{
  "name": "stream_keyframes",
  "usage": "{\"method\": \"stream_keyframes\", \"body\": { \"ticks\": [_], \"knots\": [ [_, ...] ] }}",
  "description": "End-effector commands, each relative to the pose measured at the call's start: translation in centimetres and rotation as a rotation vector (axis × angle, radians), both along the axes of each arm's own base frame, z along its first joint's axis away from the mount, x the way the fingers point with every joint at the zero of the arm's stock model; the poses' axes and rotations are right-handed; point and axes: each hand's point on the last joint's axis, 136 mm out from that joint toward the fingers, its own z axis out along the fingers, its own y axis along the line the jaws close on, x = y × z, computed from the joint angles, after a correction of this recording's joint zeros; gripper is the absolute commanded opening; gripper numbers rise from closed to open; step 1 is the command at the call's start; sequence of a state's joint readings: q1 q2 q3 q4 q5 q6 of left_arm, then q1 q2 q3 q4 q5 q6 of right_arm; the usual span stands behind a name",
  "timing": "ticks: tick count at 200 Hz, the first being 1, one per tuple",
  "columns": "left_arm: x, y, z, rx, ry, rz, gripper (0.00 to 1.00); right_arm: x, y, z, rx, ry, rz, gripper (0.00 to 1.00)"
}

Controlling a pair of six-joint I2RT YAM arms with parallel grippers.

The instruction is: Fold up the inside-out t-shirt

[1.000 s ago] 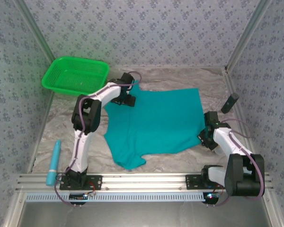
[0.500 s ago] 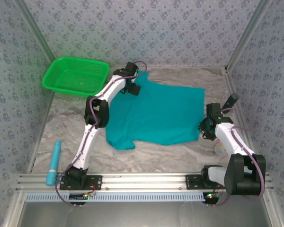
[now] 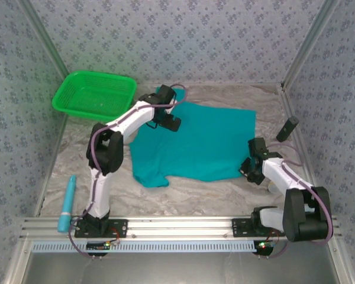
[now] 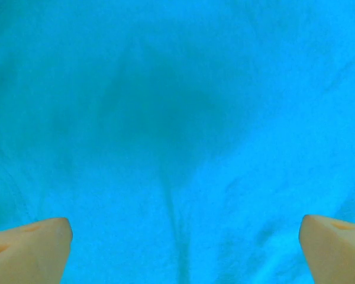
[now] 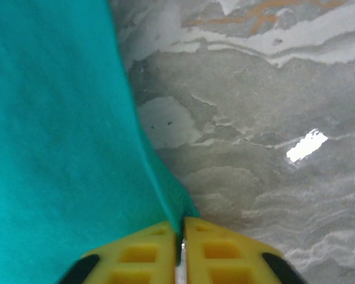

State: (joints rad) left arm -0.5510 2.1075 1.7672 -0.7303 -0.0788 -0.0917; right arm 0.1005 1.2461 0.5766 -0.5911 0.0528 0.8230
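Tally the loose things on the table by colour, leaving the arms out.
Teal: 1, the t-shirt
Green: 1, the mesh basket
Light blue: 1, the tube
Black: 1, the cylinder
White: 1, the small cup
Total: 5

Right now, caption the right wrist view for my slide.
Right gripper shut on the teal t-shirt corner, marbled table beside.

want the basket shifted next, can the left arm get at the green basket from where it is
Probably yes. The left gripper hangs open over the t-shirt's far left corner, close beside the green basket, and nothing visible stands between them.
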Motion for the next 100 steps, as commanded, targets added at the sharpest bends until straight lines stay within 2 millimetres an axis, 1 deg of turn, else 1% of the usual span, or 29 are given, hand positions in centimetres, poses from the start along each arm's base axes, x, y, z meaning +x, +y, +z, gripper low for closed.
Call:
{"method": "stream_keyframes", "body": {
  "ticks": [1, 21, 36, 47, 56, 67, 77, 86, 100],
  "knots": [
    [0.6, 2.3, -3.1, 0.028, 0.032, 0.074, 0.98, -1.2, -2.2, 1.2, -0.154, 0.027, -0.033, 0.0],
    [1.2, 4.2, -5.2, 0.077, 0.062, 0.115, 0.98, -1.6, -3.8, 3.3, -0.252, 0.029, -0.039, 0.0],
    [1.5, 5.4, -6.1, 0.095, 0.074, 0.138, 0.98, -1.8, -4.6, 5.4, -0.326, 0.038, -0.011, 0.0],
    [1.6, 6.0, -6.5, 0.107, 0.086, 0.143, 0.98, -2.1, -5.8, 7.6, -0.436, 0.032, -0.007, 0.0],
    [1.8, 6.5, -6.6, 0.118, 0.084, 0.141, 0.98, -1.8, -6.3, 9.4, -0.504, -0.004, 0.007, 0.0],
    [1.9, 6.8, -6.8, 0.129, 0.083, 0.129, 0.98, -0.3, -6.4, 11.4, -0.544, -0.069, 0.058, 0.0],
    [2.2, 6.8, -7.0, 0.131, 0.08, 0.118, 0.98, 1.2, -5.9, 12.5, -0.542, -0.123, 0.109, 0.0],
    [2.5, 6.6, -7.2, 0.124, 0.08, 0.103, 0.98, 3.3, -4.5, 12.7, -0.501, -0.181, 0.222, 0.0],
    [2.9, 6.5, -7.5, 0.131, 0.076, 0.086, 0.98, 5.7, -2.9, 11.7, -0.401, -0.228, 0.309, 0.0]
  ]
}}
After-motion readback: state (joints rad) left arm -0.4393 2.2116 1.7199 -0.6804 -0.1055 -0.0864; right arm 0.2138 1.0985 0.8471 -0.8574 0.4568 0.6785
